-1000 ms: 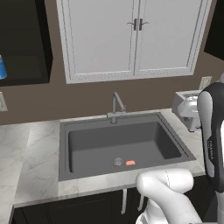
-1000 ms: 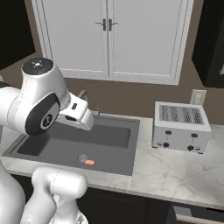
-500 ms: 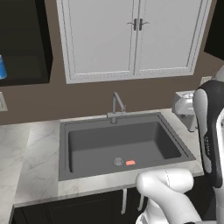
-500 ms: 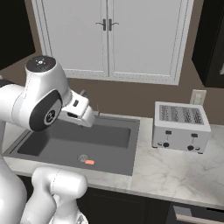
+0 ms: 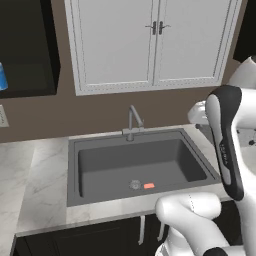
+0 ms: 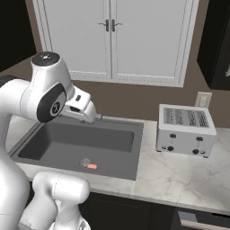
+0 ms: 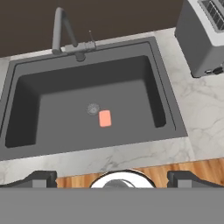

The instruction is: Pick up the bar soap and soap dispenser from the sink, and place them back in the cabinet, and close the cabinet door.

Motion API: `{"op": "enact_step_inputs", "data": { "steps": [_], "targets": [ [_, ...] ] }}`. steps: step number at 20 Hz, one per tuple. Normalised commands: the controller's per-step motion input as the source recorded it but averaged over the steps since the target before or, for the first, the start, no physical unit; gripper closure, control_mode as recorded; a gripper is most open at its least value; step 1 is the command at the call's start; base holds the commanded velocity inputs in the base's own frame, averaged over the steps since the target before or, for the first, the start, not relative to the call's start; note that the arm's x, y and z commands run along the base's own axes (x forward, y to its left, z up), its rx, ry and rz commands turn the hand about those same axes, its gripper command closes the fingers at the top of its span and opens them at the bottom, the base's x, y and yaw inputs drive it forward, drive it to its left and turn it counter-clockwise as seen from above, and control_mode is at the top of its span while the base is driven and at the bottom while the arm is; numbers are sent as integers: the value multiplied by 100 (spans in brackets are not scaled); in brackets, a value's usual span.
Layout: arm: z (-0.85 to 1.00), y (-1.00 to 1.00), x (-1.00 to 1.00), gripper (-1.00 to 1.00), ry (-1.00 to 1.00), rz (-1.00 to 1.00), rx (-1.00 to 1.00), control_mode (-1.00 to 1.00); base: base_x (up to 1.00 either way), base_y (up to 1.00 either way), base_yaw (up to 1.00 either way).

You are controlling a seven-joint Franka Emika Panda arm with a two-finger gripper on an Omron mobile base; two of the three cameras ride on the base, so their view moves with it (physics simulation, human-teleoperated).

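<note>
A: Right, sink first. Where's the soap?

B: Flat on the sink floor, just beside the drain, on its toaster side. Hand view looks down on it, with the faucet at the sink's far rim.

A: Gripper?

B: Jaws spread wide, nothing between them; the fingertips sit at that view's bottom, over the near counter edge, well short of the soap.

A: Anything the base views add?

B: Left one catches a blue dispenser in the dark open cabinet, up and left of the sink. Right one has the toaster whole, on the counter to the sink's right; the hand view clips it. Both show the white doors above the sink.
</note>
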Motion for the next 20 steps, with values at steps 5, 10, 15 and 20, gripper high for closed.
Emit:
{"op": "enact_step_inputs", "data": {
  "steps": [5,10,15,20],
  "targets": [
    [-8,21,15,-100,0,0,-1,-100,0,0,0],
    [-13,16,3,-100,0,0,-1,-100,0,0,0],
    [-9,12,5,-100,0,0,-2,-100,0,0,0],
    [-6,14,26,-100,0,0,-5,-100,0,0,0]
  ]
}}
